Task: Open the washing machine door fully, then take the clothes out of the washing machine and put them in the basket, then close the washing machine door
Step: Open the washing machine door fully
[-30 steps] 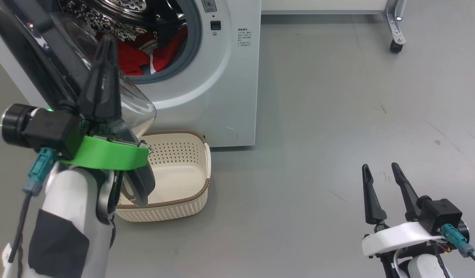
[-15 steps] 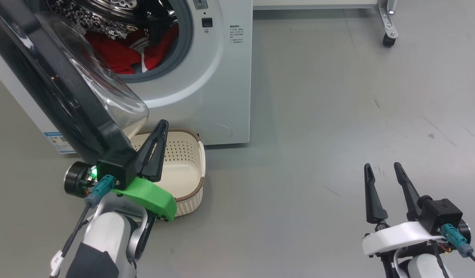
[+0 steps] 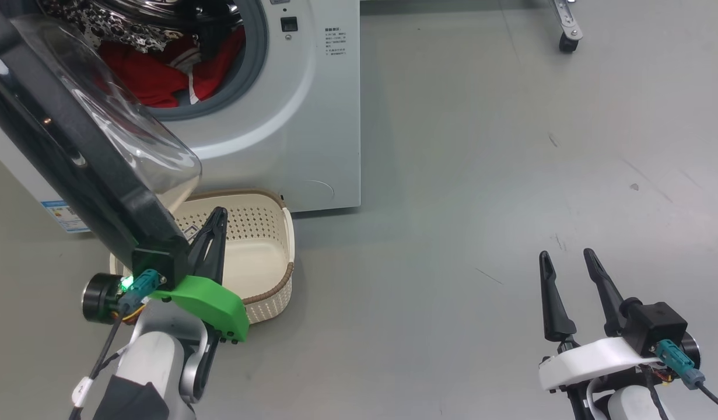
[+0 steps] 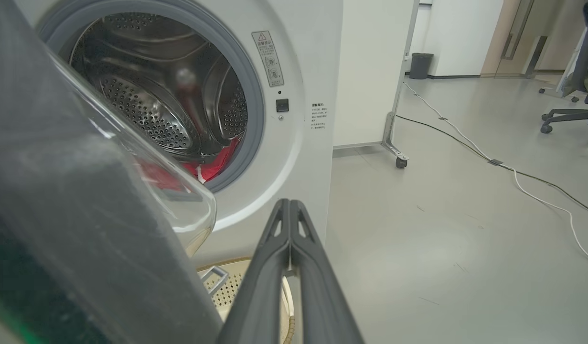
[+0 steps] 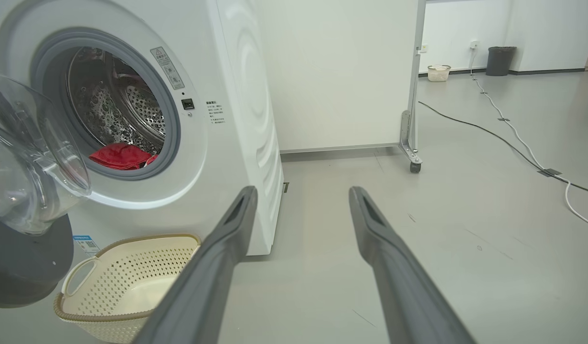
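Red clothes [image 3: 143,76] with white trim are lying heaped low in the steel drum [image 3: 84,20] of the washing machine [image 3: 312,116], whose porthole is standing uncovered while the washing machine door [image 3: 73,157] is hanging swung out to the left, its glass bowl bulging above the basket [image 3: 271,256]. Cream plastic, that basket is sitting on the grey floor [image 3: 481,175] just in front of the machine. The left gripper [image 3: 220,211] is hovering over the basket just beside the door's lower rim, fingers pressed together on nothing, and the right gripper [image 3: 566,254] is hanging well off to the right, fingers parted, holding nothing.
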Motion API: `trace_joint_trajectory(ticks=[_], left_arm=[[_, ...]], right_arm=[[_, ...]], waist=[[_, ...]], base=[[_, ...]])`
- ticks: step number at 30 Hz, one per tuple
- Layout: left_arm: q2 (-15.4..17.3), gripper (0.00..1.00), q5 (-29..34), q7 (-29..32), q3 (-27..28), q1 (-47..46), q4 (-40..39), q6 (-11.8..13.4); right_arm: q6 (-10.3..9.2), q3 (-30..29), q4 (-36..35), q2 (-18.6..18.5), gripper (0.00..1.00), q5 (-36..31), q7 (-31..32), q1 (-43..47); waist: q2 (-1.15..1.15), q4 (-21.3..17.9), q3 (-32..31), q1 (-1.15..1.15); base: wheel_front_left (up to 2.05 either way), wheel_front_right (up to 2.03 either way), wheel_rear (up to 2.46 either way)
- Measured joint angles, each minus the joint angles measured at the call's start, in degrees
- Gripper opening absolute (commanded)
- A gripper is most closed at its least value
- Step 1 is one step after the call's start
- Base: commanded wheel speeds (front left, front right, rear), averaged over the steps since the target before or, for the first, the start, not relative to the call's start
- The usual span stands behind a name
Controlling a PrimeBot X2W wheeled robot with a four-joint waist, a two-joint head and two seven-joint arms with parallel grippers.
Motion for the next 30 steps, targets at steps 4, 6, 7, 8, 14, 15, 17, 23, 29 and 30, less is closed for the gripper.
trace_joint_trajectory(ticks=[4, 6, 7, 8, 14, 15, 17, 23, 29, 30], left_arm=[[-0.02, 0.0, -0.33, 0.38, 0.74, -0.01, 1.92, 0.44], [-0.03, 0.0, -0.36, 0.38, 0.86, -0.02, 2.14, 0.79], [-0.04, 0.0, -0.37, 0.37, 1.05, -0.05, 2.29, 0.93], [-0.04, 0.0, -0.49, 0.27, 1.37, -0.09, 2.37, 1.12], [-0.04, 0.0, -0.81, -0.94, 2.5, -0.53, 3.31, 1.6], [-0.05, 0.0, -0.97, -1.11, 2.56, -0.62, 3.52, 1.62], [-0.07, 0.0, -1.01, -1.24, 2.71, -0.99, 3.78, 1.8], [-0.36, 0.0, -1.12, -2.67, 2.81, -1.13, 5.71, 1.93], [-0.82, 0.0, -2.01, -3.75, 2.86, -1.13, 6.92, 2.02], [-0.93, 0.0, -2.05, -3.94, 2.82, -1.13, 7.1, 2.01]], right_arm=[[0.01, -0.31, 0.18, 0.16, 1.0, 0.0, 0.0, -0.01], [0.01, -0.42, 0.25, 0.18, 1.0, 0.0, 0.0, -0.01], [0.02, -0.47, 0.32, 0.18, 1.0, 0.0, 0.0, -0.01], [0.07, -0.53, 0.35, 0.18, 1.0, 0.0, 0.0, -0.01], [0.51, -1.38, 0.51, 0.43, 1.0, 0.0, 0.0, -0.05], [0.51, -1.51, 0.54, 0.45, 1.0, 0.0, 0.0, -0.05], [0.51, -1.67, 0.6, 0.48, 1.0, 0.0, 0.0, -0.08], [0.51, -2.46, 0.94, 0.66, 1.0, 0.0, 0.0, -0.26], [0.52, -2.9, 1.23, 0.7, 1.0, -0.02, 0.0, -0.25], [0.52, -3.0, 1.26, 0.71, 1.0, -0.05, 0.0, -0.24]], waist=[[0.0, -0.59, 0.54, 0.0], [0.0, -0.66, 0.62, 0.0], [0.0, -0.71, 0.69, 0.0], [0.0, -0.75, 0.75, 0.0], [0.0, -0.79, 1.13, 0.0], [0.0, -0.76, 1.17, 0.0], [0.0, -0.66, 1.22, 0.0], [0.0, -0.06, 1.0, 0.0], [0.0, 1.35, 0.46, 0.0], [0.0, 1.62, 0.36, 0.0]], base=[[0.0, 0.0, 0.0], [0.0, 0.0, 0.0], [0.0, 0.0, 0.0], [0.0, 0.0, 0.0], [0.0, 0.0, 0.0], [0.0, 0.0, 0.0], [0.0, 0.0, 0.0], [0.0, 0.0, 0.0], [0.0, 0.0, 0.0], [0.0, 0.0, 0.0]])
